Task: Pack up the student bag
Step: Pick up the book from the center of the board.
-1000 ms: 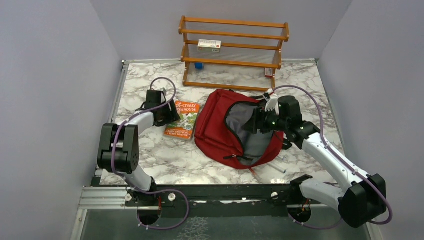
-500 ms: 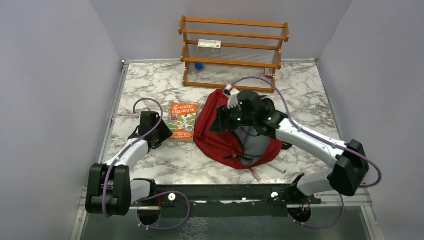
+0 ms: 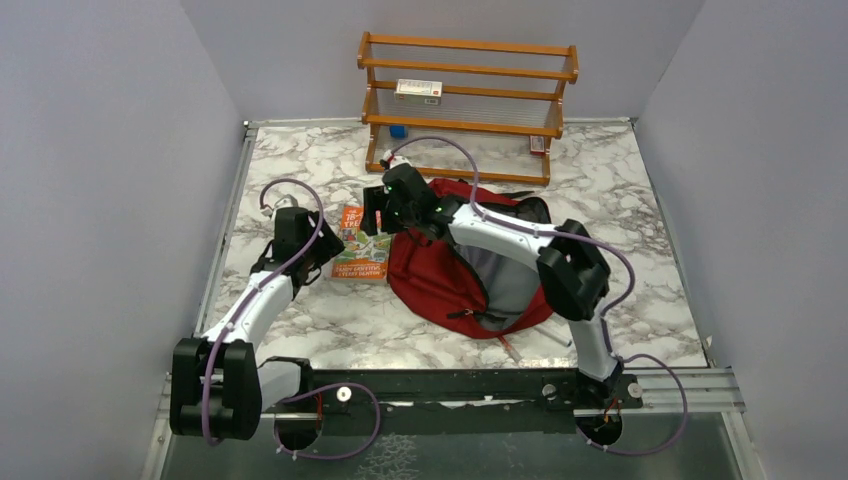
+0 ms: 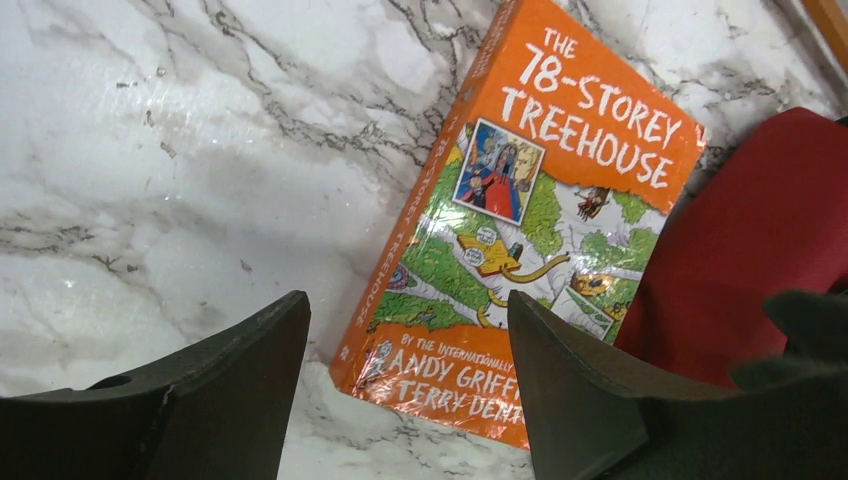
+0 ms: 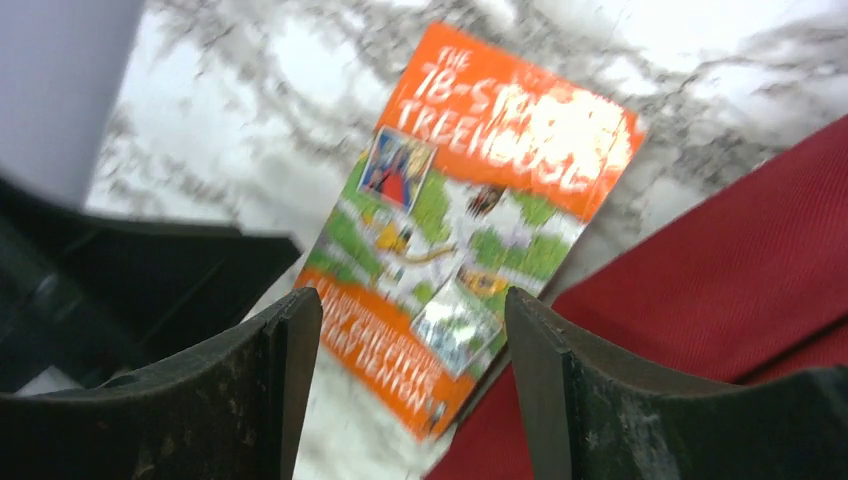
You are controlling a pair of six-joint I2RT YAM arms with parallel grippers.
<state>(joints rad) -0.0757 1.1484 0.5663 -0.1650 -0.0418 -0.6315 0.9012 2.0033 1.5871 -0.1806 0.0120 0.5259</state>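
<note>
Starting nearest, with the left arm: rises from a folded elbow by the near edge of the worktop and stretches forward and slightly right, wrist tipped down. Ends in the left fingers, spread apart with nothing between them, hovering just over the near-left corner of the orange book. Probably lined up that way to take the spine edge or to steady the book.

Further in, on the right: climbs from the base to a raised elbow, then lays the forearm of the right arm leftward straight across the student bag. Carries the right fingers over to the book's far end, likewise parted and empty, pointing down at the cover. Looks like a two-sided approach, suited to lifting a flat paperback off the marble.

Mid-worktop, just right of the book and edge to edge with it as far as can be told: the student bag, lying flat, mouth unzipped with grey lining showing. Open that way, likely, to receive the book. Cannot tell whether anything is inside.

Farthest back, against the wall: a wooden rack with a white box on an upper shelf, well apart from the left arm.
</note>
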